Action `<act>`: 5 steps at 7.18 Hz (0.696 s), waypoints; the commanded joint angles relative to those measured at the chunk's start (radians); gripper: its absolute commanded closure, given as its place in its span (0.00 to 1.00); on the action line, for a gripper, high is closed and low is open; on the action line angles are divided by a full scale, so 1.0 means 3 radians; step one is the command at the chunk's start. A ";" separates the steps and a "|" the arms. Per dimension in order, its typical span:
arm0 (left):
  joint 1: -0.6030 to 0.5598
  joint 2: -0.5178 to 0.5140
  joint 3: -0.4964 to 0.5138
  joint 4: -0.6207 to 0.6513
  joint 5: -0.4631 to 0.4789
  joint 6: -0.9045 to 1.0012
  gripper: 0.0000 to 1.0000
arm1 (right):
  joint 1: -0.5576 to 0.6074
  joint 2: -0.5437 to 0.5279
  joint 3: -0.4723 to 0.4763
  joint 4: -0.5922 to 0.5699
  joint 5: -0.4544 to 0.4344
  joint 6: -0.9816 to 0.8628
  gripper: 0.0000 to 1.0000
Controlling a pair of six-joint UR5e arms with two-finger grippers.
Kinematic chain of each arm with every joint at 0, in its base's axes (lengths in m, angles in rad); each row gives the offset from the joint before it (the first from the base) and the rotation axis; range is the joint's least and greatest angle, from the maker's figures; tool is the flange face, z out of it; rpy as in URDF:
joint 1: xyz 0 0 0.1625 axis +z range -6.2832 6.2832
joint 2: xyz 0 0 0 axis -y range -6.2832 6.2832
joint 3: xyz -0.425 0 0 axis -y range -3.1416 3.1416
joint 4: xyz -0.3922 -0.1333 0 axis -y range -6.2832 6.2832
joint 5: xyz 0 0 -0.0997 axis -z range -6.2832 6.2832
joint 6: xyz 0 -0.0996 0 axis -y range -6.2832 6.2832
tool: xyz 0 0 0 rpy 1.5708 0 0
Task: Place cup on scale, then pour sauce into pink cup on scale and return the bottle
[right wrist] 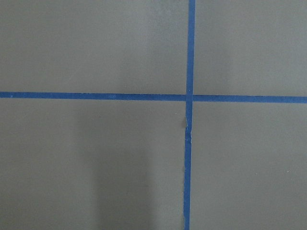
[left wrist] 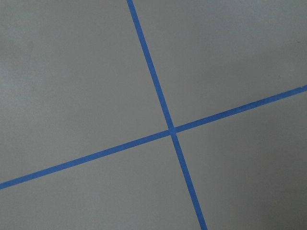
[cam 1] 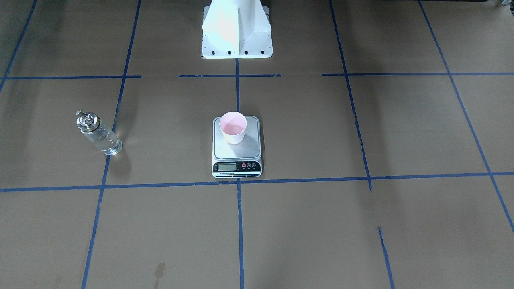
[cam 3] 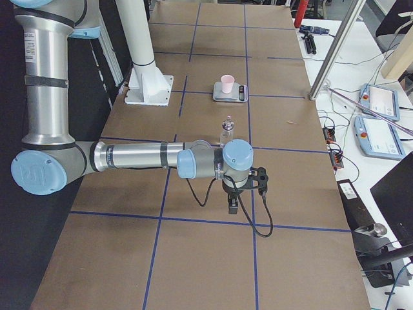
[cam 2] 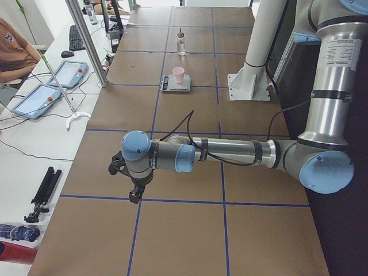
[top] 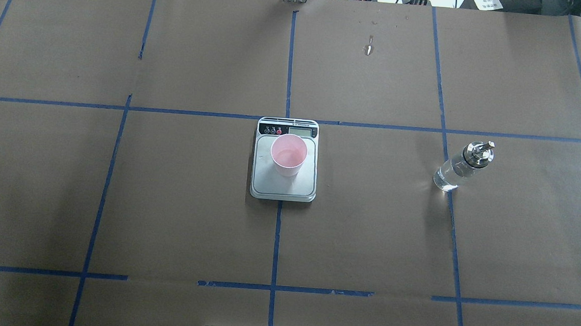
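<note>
Cup point(cam 1: 233, 127) stands upright on the scale point(cam 1: 237, 154), roughly mid-platform, so I read step one as done. Bottle point(cam 1: 98, 134) is upright on the table point(cam 1: 361, 224), well apart from the scale on the robot's right side, with clear sauce point(cam 1: 106, 142) inside.

I can't tell if there's liquid in the cup and can't read the display. My call is that the pour is the step in hand, unconfirmed.

Left gripper point(cam 2: 135, 194) and right gripper point(cam 3: 232, 203) hang over bare paper at opposite table ends, far from the work. They show only in the side views, so I can't tell their jaw width. Cup and bottle are both on the table, so neither gripper carries one.

Next move: bring the right arm to the bottle, grasp the glass body below the metal collar, and keep it upright until the spout is over the cup.
</note>
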 commanded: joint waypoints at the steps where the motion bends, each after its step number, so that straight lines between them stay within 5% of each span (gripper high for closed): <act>1: 0.0000 0.0018 0.0006 0.0000 0.0000 -0.0009 0.00 | 0.0000 -0.0011 -0.0033 -0.0001 0.0012 0.0000 0.00; 5: 0.0000 0.0018 0.0006 0.0000 -0.0005 -0.0500 0.00 | 0.0000 -0.0011 -0.0038 -0.0001 0.0006 0.0015 0.00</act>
